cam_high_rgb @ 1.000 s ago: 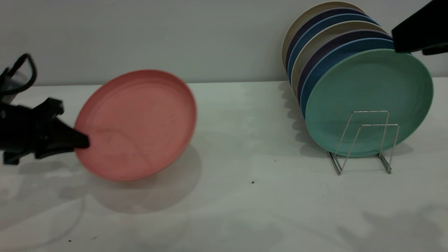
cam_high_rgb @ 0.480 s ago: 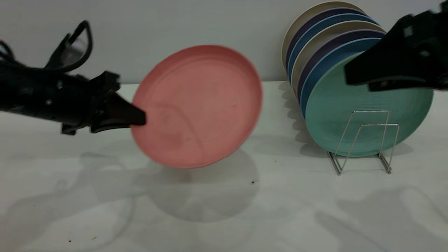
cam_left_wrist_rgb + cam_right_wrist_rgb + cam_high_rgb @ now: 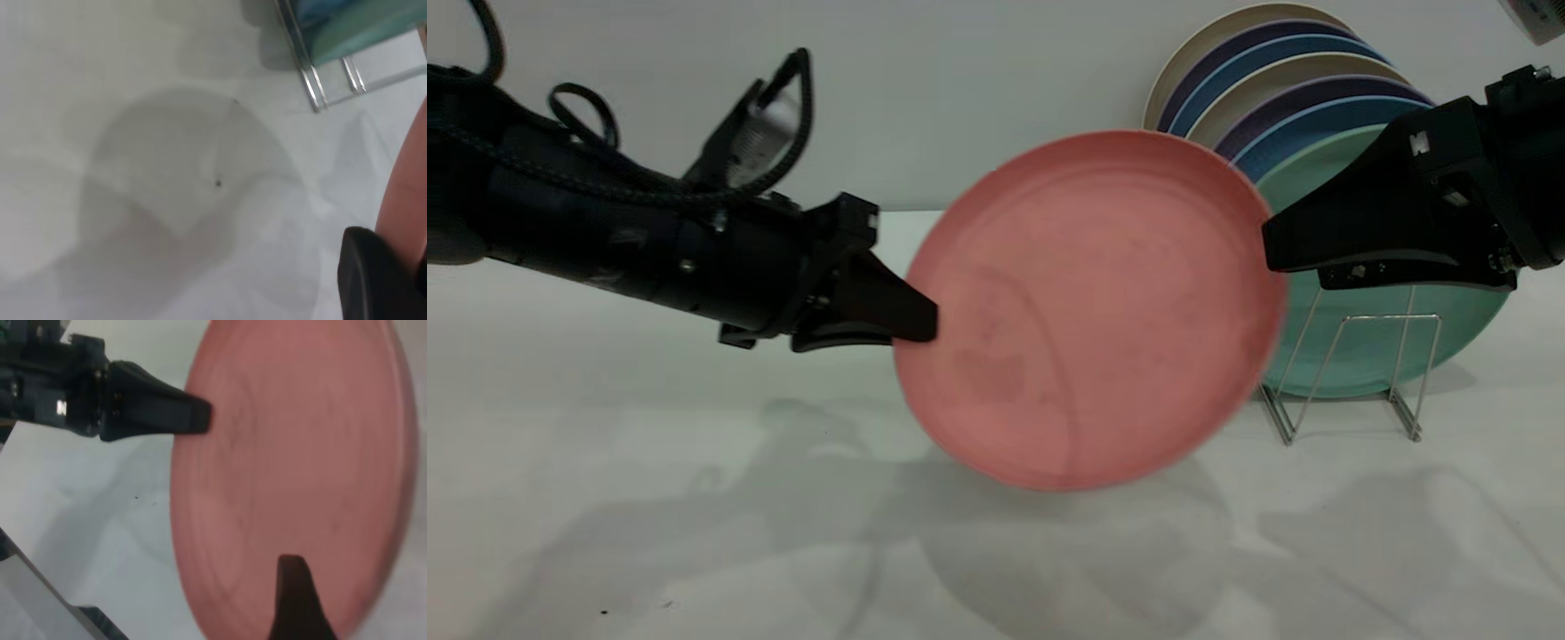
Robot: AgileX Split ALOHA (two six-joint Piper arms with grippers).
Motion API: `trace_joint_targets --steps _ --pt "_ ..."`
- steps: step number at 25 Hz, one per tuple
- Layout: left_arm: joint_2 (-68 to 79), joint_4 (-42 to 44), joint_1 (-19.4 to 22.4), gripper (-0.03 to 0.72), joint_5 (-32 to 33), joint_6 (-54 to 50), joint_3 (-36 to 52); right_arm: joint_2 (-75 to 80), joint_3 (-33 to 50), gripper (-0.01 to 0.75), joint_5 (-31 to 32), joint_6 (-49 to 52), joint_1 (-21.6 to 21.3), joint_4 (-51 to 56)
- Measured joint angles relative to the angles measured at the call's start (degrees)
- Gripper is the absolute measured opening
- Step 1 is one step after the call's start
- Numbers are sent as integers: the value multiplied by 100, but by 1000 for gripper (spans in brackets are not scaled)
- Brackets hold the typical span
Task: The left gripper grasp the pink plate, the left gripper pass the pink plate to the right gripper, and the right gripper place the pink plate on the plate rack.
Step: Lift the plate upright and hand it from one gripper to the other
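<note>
So we're looking at the left gripper point(image 3: 914, 322) pinching the pink plate point(image 3: 1089, 307) by its rim, fingers pressed together on the edge. The plate is hanging in the air above the white table point(image 3: 694, 498), tilted up so its face is pointing toward the exterior cam, and stretching away from the left gripper toward the right gripper point(image 3: 1272, 249).

The right gripper is sitting right at the opposite rim of the plate. In the right wrist cam we're seeing one of its fingers point(image 3: 293, 600) lying across the plate's point(image 3: 293, 473) face near the edge, w/ the left gripper point(image 3: 197, 413) clamped on the far rim. Whether the right one is actually squeezing yet, we can't tell, since the other finger is hidden behind the plate.

Just past the right gripper, the plate rack point(image 3: 1352, 364) is standing on the table w/ a mint-green plate point(image 3: 1369, 347) in front and a stack of blue, purple and beige plates point(image 3: 1263, 80) leaning behind it. The pink plate is overlapping the green one from the cam's side.

In the left wrist cam we're only getting a sliver of pink rim point(image 3: 403, 200) by the dark finger point(image 3: 373, 277).
</note>
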Motion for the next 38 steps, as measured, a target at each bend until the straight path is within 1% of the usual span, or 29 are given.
trace_joint_targets --steps 3,8,11,17,19,22,25,28,30,32,35,37,38 --pt "0 0 -165 14 0 -67 -86 0 0 486 2 0 0 32" --pt "0 0 -394 14 8 -181 -241 0 0 421 -22 0 -1 79" --pt "0 0 -455 14 62 -180 -298 0 0 382 -29 0 -6 86" --pt "0 0 -461 14 452 -217 -310 0 0 356 -34 0 -7 114" --pt "0 0 -461 14 475 -222 -310 0 0 331 -34 0 -7 114" --pt "0 9 -461 14 470 -222 -310 0 0 244 -40 0 -7 116" --pt "0 17 -461 16 470 -205 -310 0 0 147 -174 5 -12 170" --pt "0 17 -461 34 476 -206 -310 10 0 104 -363 5 -33 178" --pt "0 17 -466 70 490 -206 -310 10 0 101 -441 5 -33 178" --pt "0 31 -466 135 495 -206 -310 10 0 100 -489 -7 -33 157" --pt "0 100 -390 294 510 -211 -310 10 -8 100 -544 -171 -33 23" --pt "0 128 -227 416 618 -247 -310 10 -8 100 -591 -348 -33 -82" --pt "0 145 -119 460 665 -282 -310 10 -8 100 -640 -439 -33 -154"
